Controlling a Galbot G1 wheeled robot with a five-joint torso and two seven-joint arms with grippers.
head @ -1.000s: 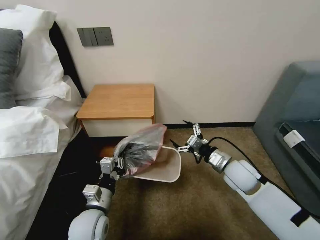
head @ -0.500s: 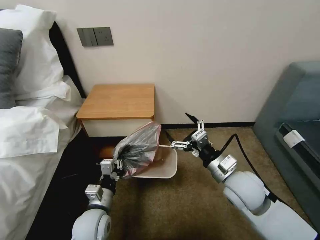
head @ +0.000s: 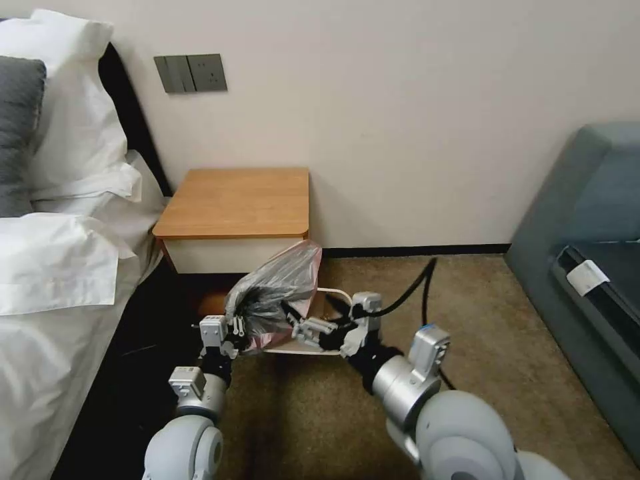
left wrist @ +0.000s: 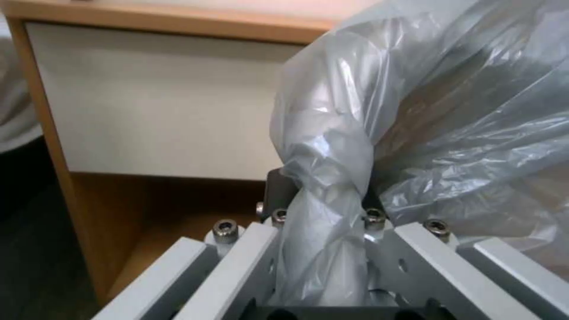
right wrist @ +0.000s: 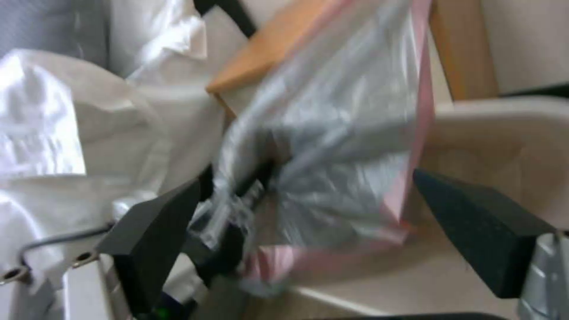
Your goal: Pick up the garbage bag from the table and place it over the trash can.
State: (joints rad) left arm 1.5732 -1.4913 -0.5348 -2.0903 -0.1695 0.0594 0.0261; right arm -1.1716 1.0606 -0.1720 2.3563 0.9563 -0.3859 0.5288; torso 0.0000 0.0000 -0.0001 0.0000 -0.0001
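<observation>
The garbage bag [head: 277, 287], crinkly grey plastic with a pinkish rim, hangs bunched over the left side of the beige trash can [head: 337, 293] on the carpet. My left gripper [head: 239, 333] is shut on the bag's twisted lower end [left wrist: 323, 231], just in front of the table [head: 237, 200], whose cream drawer front [left wrist: 160, 102] is close behind. My right gripper [head: 297, 323] reaches in from the front and stands open. Its black fingers [right wrist: 160, 222] straddle the bag's pink-edged lower part [right wrist: 332, 155] without closing, with the can's wall [right wrist: 492, 142] beyond.
A bed with white pillows [head: 60, 267] borders the left side, and a grey sofa [head: 587, 220] the right. A black cable [head: 407, 293] loops off my right wrist above the carpet [head: 500, 320]. The wall runs close behind the table and can.
My right arm has swung from the can's right side round to its front, bringing the open gripper up to the bag. The bag's rim has shifted slightly left; the left gripper has held its place.
</observation>
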